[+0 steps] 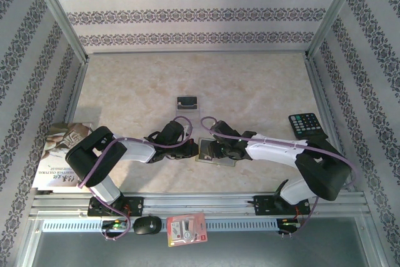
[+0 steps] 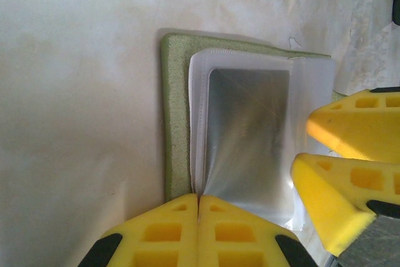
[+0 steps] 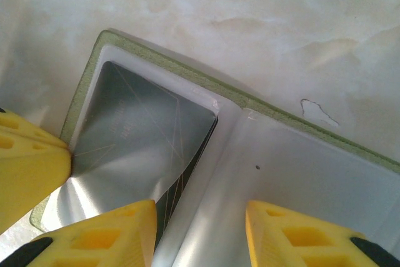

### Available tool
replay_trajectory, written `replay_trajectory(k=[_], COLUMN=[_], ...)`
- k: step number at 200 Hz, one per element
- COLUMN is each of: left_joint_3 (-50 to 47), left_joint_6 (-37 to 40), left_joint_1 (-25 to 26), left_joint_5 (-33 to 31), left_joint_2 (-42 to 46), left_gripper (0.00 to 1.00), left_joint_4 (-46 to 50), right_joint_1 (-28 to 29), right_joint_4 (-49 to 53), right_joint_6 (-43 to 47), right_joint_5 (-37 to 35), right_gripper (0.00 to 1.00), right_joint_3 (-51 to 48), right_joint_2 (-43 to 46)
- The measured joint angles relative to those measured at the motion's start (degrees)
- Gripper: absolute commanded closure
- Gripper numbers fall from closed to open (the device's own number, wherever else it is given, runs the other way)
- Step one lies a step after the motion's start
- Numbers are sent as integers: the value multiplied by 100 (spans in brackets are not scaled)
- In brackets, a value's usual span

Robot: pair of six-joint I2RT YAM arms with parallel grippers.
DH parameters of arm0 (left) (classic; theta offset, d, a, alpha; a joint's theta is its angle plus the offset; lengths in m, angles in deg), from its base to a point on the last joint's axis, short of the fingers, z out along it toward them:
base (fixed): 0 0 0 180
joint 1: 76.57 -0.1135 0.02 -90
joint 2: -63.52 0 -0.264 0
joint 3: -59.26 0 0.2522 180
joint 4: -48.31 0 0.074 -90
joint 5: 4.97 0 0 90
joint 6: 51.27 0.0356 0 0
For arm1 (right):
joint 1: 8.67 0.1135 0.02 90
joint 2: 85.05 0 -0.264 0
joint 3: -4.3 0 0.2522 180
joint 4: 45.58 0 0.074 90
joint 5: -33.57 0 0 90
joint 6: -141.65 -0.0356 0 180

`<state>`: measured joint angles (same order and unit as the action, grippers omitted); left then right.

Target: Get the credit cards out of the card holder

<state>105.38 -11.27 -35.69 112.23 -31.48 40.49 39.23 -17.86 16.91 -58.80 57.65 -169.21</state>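
Clenched yellow left gripper (image 2: 199,211) is pinning the olive-green folding card holder (image 2: 175,123) while the released right gripper (image 3: 200,214) is hovering, best nipping the edge of the silvery-grey credit card (image 3: 137,136).

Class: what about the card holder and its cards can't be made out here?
Top external: card holder largely covered by left arm and right arm.
Left wrist: pocketed card's print lost to glare; any card behind it hidden.
Right wrist: holder's right flap cut off by the edge.

Olive-green card holder (image 2: 175,123); silvery-grey credit card (image 2: 250,136); yellow fingers (image 2: 178,214); marbled table (image 2: 75,92).
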Motion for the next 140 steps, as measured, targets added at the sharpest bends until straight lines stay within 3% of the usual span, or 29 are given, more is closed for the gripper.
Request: replay_trajectory(k=[75, 81, 87, 96, 140], left_joint_3=[0, 0, 0, 0, 0], left_joint_6=[0, -2, 0, 0, -2], left_joint_1=[0, 0, 0, 0, 0], left_joint_5=[24, 24, 24, 24, 26], left_joint_2=[-22, -22, -22, -22, -22], left_gripper=[99, 99, 99, 99, 99], left_joint_4=[-35, -35, -35, -35, -37], right_joint_1=[74, 74, 74, 72, 74], right_joint_4=[-28, -11, 7, 33, 105], right_joint_6=[7, 7, 7, -11, 61], right_joint_5=[-175, -195, -223, -280, -398], right_gripper=[56, 54, 39, 29, 33], right_joint_3=[0, 0, 0, -2, -9], right_joint_2=[-22, 26, 85, 201, 455])
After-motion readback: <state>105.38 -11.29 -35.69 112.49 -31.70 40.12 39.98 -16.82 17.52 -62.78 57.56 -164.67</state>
